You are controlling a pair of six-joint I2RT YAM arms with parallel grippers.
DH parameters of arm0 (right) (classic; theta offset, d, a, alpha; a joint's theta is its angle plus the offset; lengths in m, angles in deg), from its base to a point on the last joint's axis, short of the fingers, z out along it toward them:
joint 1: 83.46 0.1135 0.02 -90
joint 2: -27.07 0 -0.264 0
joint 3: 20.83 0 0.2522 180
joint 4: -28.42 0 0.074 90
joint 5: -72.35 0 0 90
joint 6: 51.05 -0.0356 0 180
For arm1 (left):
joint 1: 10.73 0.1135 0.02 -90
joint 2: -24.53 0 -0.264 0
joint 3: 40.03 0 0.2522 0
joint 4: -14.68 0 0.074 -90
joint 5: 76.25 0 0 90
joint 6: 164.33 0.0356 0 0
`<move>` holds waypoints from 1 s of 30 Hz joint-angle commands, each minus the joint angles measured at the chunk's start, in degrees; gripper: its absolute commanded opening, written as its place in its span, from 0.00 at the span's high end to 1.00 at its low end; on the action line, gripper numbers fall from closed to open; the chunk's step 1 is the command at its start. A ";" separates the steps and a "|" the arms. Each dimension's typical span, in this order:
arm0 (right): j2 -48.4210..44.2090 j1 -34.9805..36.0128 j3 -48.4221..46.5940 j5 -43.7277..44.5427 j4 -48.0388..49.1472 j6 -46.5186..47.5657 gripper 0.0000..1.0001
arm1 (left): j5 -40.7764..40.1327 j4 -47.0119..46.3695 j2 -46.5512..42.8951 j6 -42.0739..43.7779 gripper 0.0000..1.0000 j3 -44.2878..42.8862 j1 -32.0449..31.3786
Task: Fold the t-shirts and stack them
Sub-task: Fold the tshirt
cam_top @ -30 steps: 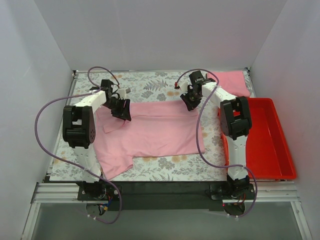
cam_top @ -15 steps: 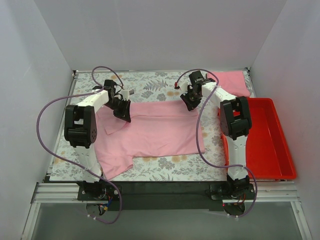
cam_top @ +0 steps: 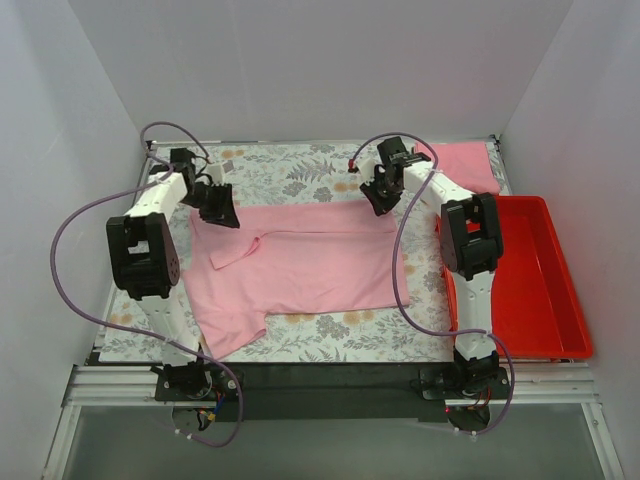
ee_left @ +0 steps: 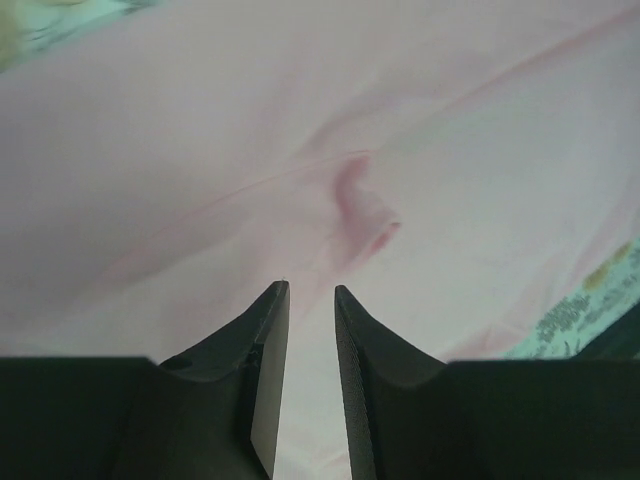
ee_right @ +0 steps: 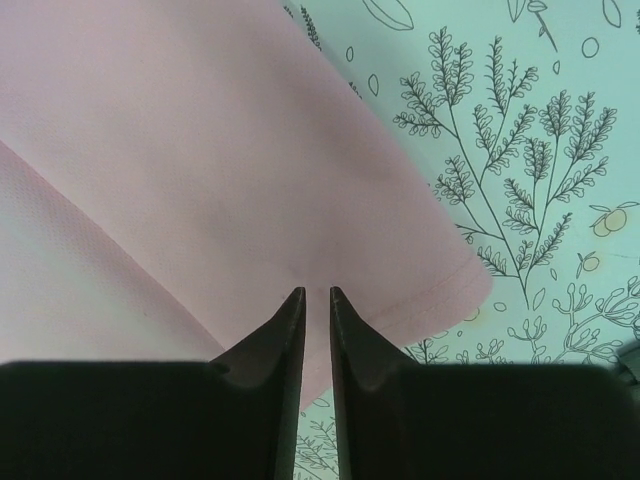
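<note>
A light-pink t-shirt (cam_top: 310, 260) lies spread flat across the middle of the table. My left gripper (cam_top: 222, 212) hangs low over its far left corner. In the left wrist view the gripper (ee_left: 311, 287) has its jaws a narrow gap apart with nothing between them, and the t-shirt (ee_left: 420, 150) shows a small pinched wrinkle just ahead. My right gripper (cam_top: 379, 205) hovers over the far right corner. In the right wrist view the gripper (ee_right: 316, 290) is also narrowly open above the t-shirt's bottom hem (ee_right: 300, 180). A second folded t-shirt (cam_top: 468, 165) rests at the back right.
A bright-red plastic tray (cam_top: 525, 270) stands along the right side, beside the right arm. The tablecloth (cam_top: 300, 175) has a leaf print. White walls close in the left, back and right. Purple cables loop off both arms.
My left arm has swung left and back, so its gripper went from the shirt's collar area to the far left corner. The right gripper has barely moved.
</note>
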 commanded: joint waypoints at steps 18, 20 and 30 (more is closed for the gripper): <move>10.91 0.76 -8.57 15.41 5.79 1.79 0.82 | -18.86 -6.77 17.73 -4.22 0.79 -12.30 4.42; 11.70 0.40 -11.37 15.34 7.21 2.41 0.80 | -18.33 -6.50 20.28 -4.30 0.77 -17.84 4.42; -9.16 0.31 -6.67 2.88 5.20 4.43 0.31 | -0.57 8.08 4.25 3.68 0.36 -24.82 4.68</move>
